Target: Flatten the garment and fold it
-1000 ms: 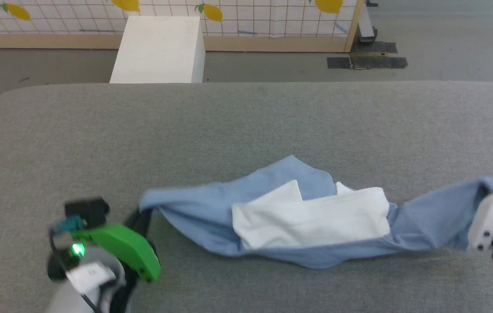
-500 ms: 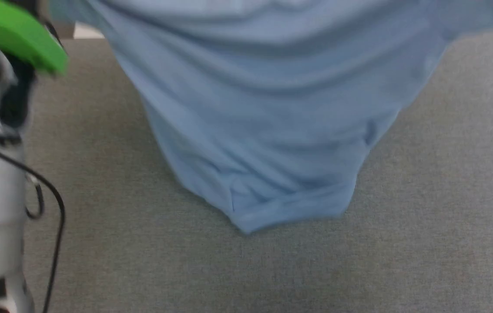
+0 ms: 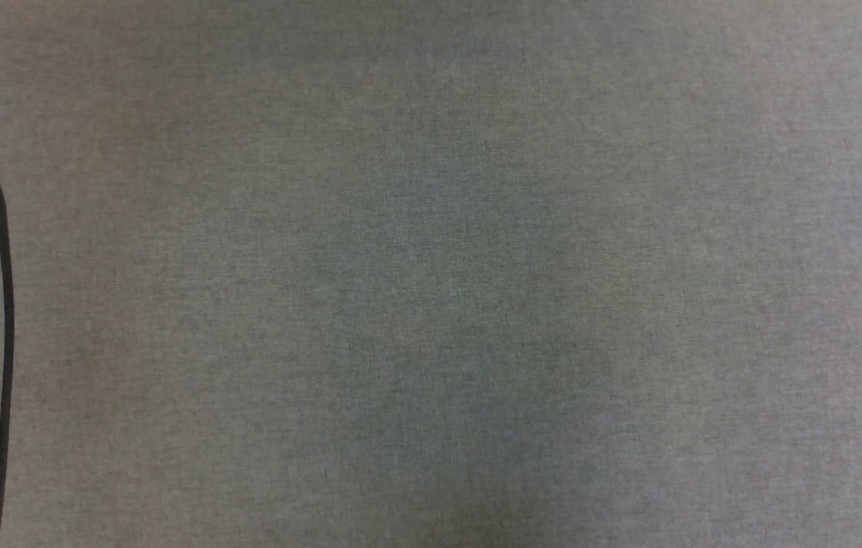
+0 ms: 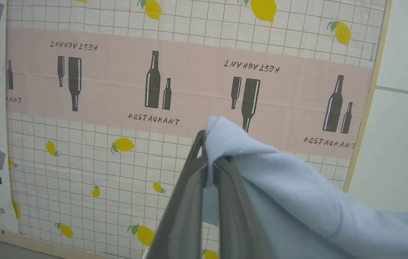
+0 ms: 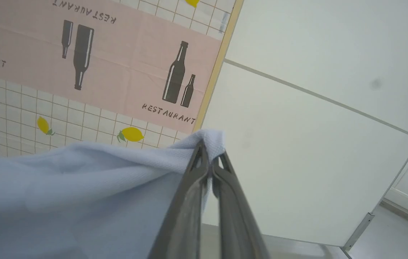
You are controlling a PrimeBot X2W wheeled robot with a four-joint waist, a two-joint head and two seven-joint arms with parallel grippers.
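**Blue knit strung between two clamps**

Light blue soft-knit T-shirt garment hung aloft, pinched at two edges. Left gripper, long dark fingers clenched on a bunched fold; cloth trailed off toward 4 o'clock in its wrist view. Right gripper likewise clamped on a fold, cloth running toward 8 o'clock. Long axis judged to run gripper to gripper, sagging between; neither arm nearer. Knit finely ribbed, limp, rounded at the folds. Behind: lemon-and-bottle printed backdrop and plain white wall panel. Head view looked down on grey woven surface, thin black cable at 9 o'clock. Next likely: lower and spread evenly.
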